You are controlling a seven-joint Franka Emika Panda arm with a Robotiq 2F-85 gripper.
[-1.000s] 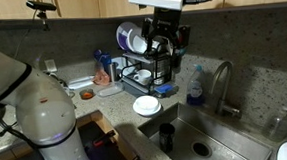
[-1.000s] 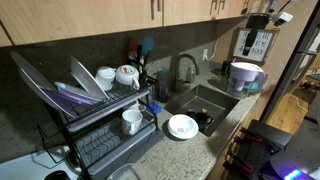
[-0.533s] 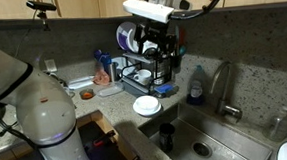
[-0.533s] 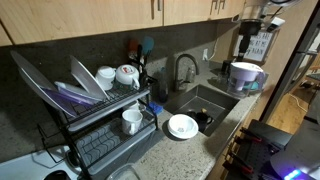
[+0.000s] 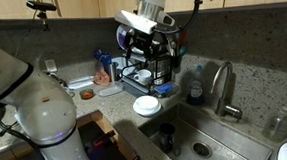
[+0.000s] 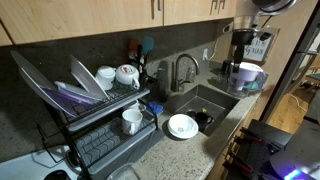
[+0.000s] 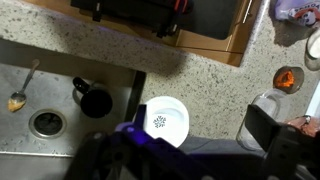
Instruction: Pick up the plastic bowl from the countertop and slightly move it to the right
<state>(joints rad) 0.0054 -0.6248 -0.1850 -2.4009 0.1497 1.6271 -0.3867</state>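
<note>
Surface finishes
Countertop [image 7: 215,90] recorded as speckled stone, sink [image 7: 55,85] as brushed metal, white round dish [image 7: 165,122] as glossy.

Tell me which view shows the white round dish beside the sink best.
The wrist view: it looks straight down on the white round dish, largest here, with its centre mark visible, though its lower edge is hidden. Both exterior views show it whole but small, on the countertop by the sink.
</note>
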